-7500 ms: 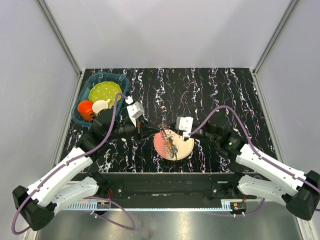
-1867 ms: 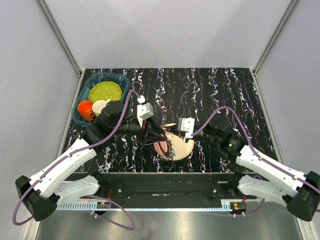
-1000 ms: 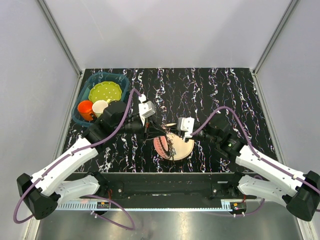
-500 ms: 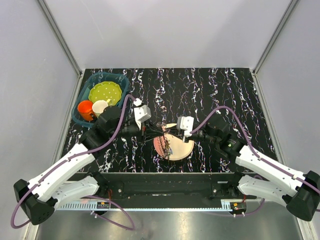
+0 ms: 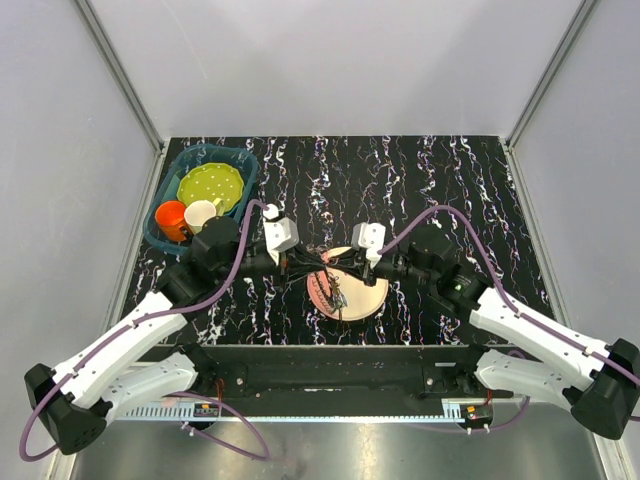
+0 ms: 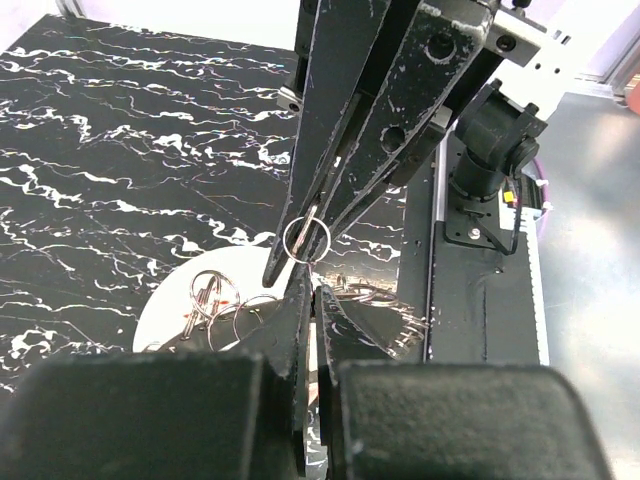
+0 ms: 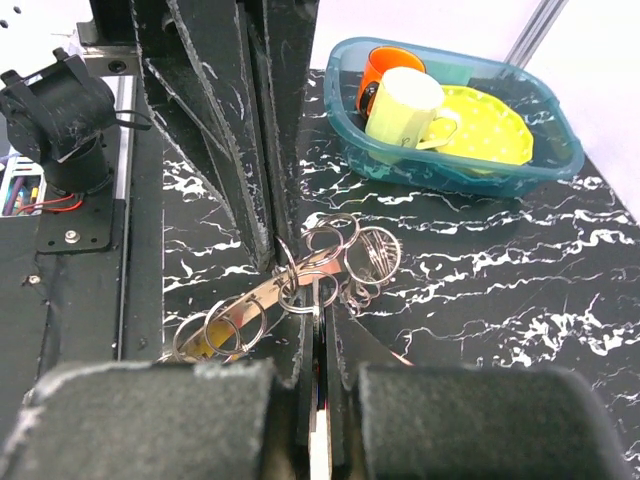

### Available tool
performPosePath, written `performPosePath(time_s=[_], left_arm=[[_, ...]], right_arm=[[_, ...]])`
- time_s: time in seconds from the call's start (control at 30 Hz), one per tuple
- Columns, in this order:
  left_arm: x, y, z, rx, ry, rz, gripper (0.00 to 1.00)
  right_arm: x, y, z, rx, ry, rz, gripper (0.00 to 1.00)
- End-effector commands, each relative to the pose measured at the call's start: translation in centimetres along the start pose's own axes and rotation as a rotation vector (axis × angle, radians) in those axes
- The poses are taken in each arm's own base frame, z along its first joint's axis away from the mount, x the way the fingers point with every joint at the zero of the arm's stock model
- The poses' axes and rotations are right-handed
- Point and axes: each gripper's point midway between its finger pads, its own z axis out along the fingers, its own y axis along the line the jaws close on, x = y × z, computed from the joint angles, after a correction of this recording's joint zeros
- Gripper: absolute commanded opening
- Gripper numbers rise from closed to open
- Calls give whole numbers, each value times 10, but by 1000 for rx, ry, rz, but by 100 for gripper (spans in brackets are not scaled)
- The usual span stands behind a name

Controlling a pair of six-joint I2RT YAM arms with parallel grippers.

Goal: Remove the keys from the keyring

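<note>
Left end effector turned slightly; it and right end effector clamp the keyring over the plate. Left of them, a basin holds cups.

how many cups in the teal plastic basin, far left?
2. An orange cup sits in the teal plastic basin's near-left corner; a cream cup stands right beside it, next to the yellow dotted plate. Anything beneath them would be hidden.
</note>
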Motion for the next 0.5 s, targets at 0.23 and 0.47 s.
performPosePath(time_s=[0.23, 0.47], left_arm=[[9, 19, 5, -100, 42, 74, 0], [19, 22, 12, -107, 86, 84, 0]], right_arm=[[-52, -1, 2, -22, -126, 116, 0], [-65, -4, 1, -5, -133, 194, 0]])
